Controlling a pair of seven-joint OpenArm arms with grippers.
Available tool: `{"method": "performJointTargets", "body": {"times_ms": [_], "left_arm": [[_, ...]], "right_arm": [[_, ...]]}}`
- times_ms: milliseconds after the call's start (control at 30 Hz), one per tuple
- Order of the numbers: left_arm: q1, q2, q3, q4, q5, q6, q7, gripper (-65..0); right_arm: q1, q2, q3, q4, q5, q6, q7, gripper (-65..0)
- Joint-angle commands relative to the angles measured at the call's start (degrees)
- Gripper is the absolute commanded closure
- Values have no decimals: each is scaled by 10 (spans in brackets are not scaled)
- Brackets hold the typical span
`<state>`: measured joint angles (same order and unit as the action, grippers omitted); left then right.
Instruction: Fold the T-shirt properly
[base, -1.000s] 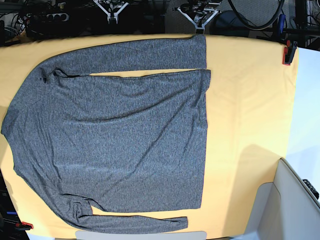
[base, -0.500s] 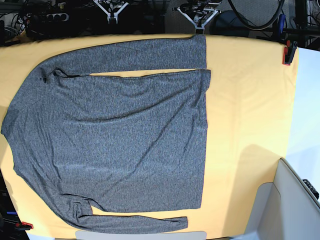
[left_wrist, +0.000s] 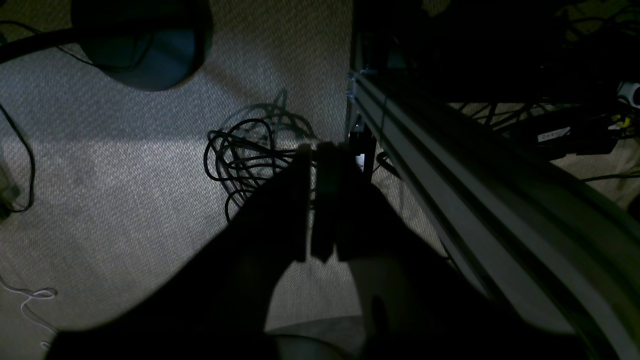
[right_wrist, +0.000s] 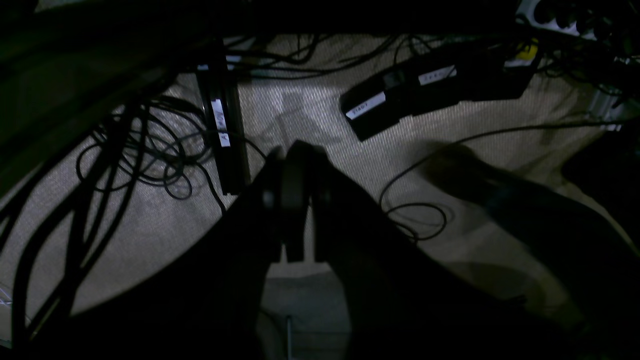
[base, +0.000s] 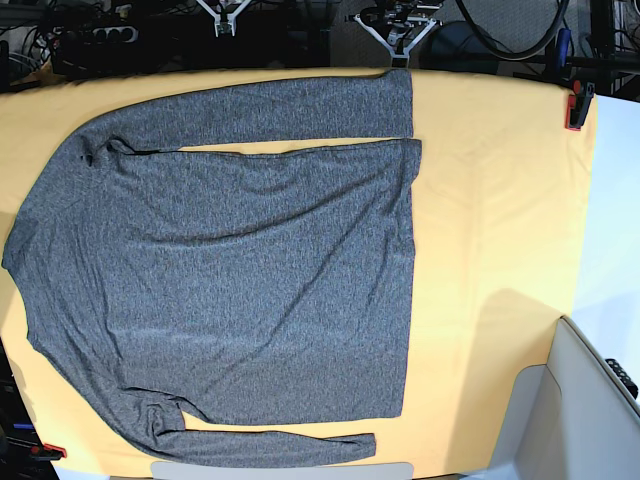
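The charcoal-grey T-shirt (base: 230, 270) lies spread flat on the yellow tablecloth (base: 490, 200), neck to the left and hem to the right. One long sleeve runs along the far edge, the other along the near edge. Both grippers hang beyond the table's far edge, apart from the shirt. My left gripper (base: 398, 50) is past the far sleeve's cuff, my right gripper (base: 224, 25) further left. In the wrist views, the left gripper (left_wrist: 320, 150) and the right gripper (right_wrist: 292, 150) look down at the carpet with jaws shut on nothing.
Red clamps (base: 577, 108) pin the cloth at the far right and near left corners. A pale grey box (base: 580, 400) stands at the near right. Below the grippers lie coiled cables (left_wrist: 245, 150), a metal frame rail (left_wrist: 450, 190) and black power bricks (right_wrist: 400, 100).
The right gripper has drawn back slightly past the table's far edge. The shirt and the left gripper have not moved.
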<state>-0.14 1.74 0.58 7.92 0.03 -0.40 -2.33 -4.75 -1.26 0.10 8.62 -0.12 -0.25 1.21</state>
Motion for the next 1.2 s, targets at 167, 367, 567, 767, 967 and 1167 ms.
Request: {"method": "performJointTargets", "body": {"times_ms": [167, 367, 567, 767, 967, 1167], "left_arm": [[3, 2, -1, 3, -1, -1, -2, -4], [3, 2, 0, 3, 0, -1, -2, -4], [3, 2, 0, 3, 0, -1, -2, -4], [3, 2, 0, 3, 0, -1, -2, -4], [3, 1, 1, 3, 0, -1, -2, -4], [17, 1, 1, 37, 0, -1, -1, -3]], "right_arm": [[-1, -3, 0, 1, -2, 0, 4, -5], [1, -3, 0, 1, -2, 0, 4, -5], [0, 0, 0, 1, -2, 0, 4, -5], [1, 0, 2, 1, -1, 0, 4, -5], [1, -2, 4, 1, 0, 0, 4, -5], [-9, -2, 1, 30, -1, -1, 4, -2]]}}
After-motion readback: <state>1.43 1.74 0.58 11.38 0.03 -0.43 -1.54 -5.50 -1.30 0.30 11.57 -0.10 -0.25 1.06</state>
